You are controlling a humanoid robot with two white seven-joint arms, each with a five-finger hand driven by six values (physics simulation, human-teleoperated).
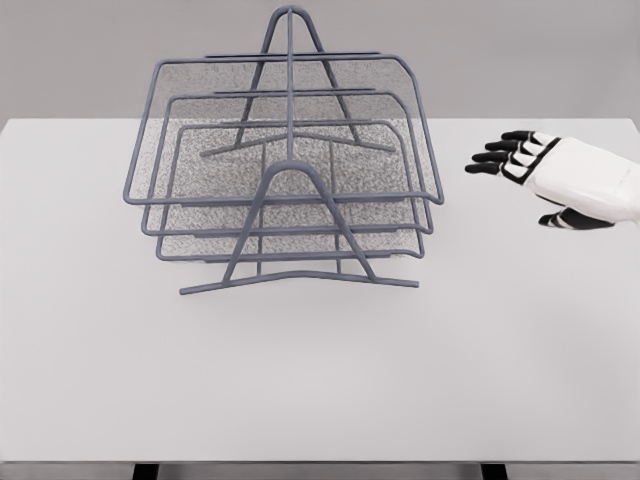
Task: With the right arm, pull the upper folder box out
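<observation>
A grey wire rack (290,200) with three stacked mesh trays stands on the white table (320,370), left of centre. The upper tray (285,198) is the widest, and its front rail faces me. My right hand (520,170) enters from the right edge and hovers over the table to the right of the rack, level with the upper tray. Its black fingers (498,156) are stretched out toward the rack and hold nothing. A clear gap separates the fingertips from the tray's right side. The left arm does not show.
The rack's A-shaped frame legs (300,283) rest on the table in front and behind. The table's front edge (320,462) runs along the bottom of the view. A plain grey wall lies behind.
</observation>
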